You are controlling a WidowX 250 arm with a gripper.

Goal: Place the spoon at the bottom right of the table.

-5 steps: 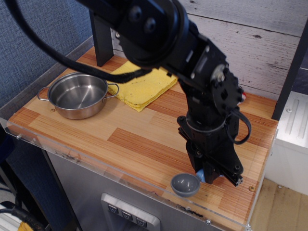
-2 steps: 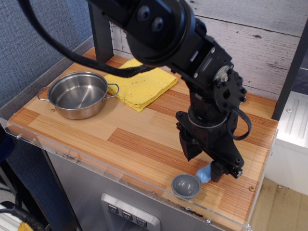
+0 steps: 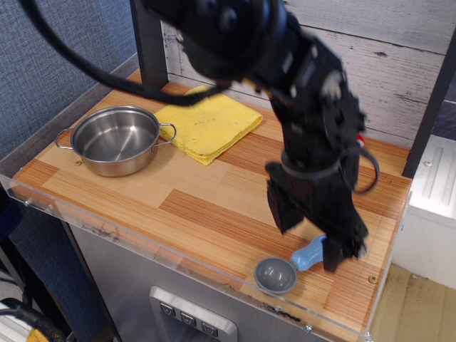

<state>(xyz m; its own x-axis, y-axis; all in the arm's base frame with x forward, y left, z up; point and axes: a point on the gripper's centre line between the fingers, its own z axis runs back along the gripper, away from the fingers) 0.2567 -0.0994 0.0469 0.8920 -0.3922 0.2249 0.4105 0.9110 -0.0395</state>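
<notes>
Spoon (image 3: 288,267) on table (image 3: 214,206) | end effector (image 3: 310,228) spread, above handle

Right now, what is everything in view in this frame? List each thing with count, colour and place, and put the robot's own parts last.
spoon: one, grey bowl with light-blue handle, lying on the table near its front right corner
pot: one, shiny steel with two handles, empty, on the left side of the table
cloth: one, yellow, lying flat at the back, just right of the pot
table: one, light and reddish wood planks with a clear edge rim
wall: pale grey boards behind the table
panel: one, grey, below the table's front edge
arm: one, black, reaching down from the top, motion-blurred
pincer: one, black, open, above the spoon's handle
</notes>
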